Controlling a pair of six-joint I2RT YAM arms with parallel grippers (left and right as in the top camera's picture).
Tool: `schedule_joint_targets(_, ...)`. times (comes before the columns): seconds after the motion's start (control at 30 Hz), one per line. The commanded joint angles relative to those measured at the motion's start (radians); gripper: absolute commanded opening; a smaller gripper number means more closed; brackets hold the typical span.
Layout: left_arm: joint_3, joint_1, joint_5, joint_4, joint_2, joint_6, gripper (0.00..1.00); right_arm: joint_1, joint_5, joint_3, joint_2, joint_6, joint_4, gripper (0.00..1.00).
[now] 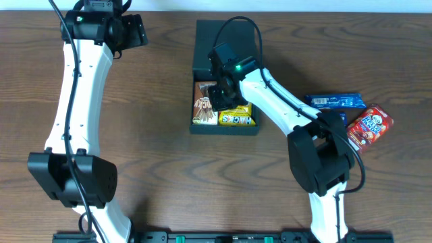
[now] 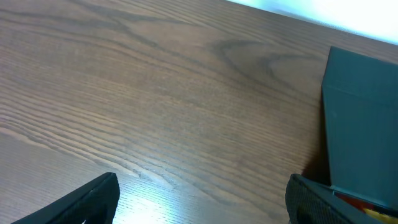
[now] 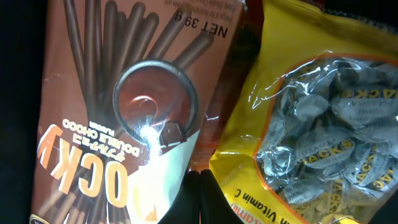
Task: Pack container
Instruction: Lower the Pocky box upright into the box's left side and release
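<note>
The container (image 1: 202, 47), a dark teal-grey box with its lid flap folded back, sits at the table's middle; its side also shows in the left wrist view (image 2: 360, 118). Inside lie a brown chocolate-stick packet (image 1: 204, 103) (image 3: 118, 106) and a yellow candy bag (image 1: 237, 117) (image 3: 323, 124). My right gripper (image 1: 223, 94) (image 3: 200, 199) is shut and empty, its tips down in the box at the seam between the two packets. My left gripper (image 1: 131, 30) (image 2: 202, 202) is open and empty over bare table left of the box.
A blue snack packet (image 1: 332, 101) and a red snack packet (image 1: 368, 127) lie on the table to the right of the box, beside the right arm's elbow. The wooden table's far edge (image 2: 311, 15) runs just behind the box.
</note>
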Motion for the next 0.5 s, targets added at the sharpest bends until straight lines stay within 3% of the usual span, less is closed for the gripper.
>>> schedule_joint_targets(0.0,0.015,0.003,0.008,-0.009,0.001,-0.005,0.86,-0.011,0.001,0.018,-0.002,-0.020,-0.033,0.01)
schedule_joint_targets(0.23,0.015,0.003,0.008,-0.013,0.001,-0.005,0.87,-0.113,0.162,0.178,-0.115,-0.004,-0.171,0.02)
schedule_joint_targets(0.47,0.015,0.003,0.007,-0.013,0.001,-0.005,0.87,-0.454,0.323,0.191,-0.267,0.096,-0.287,0.02)
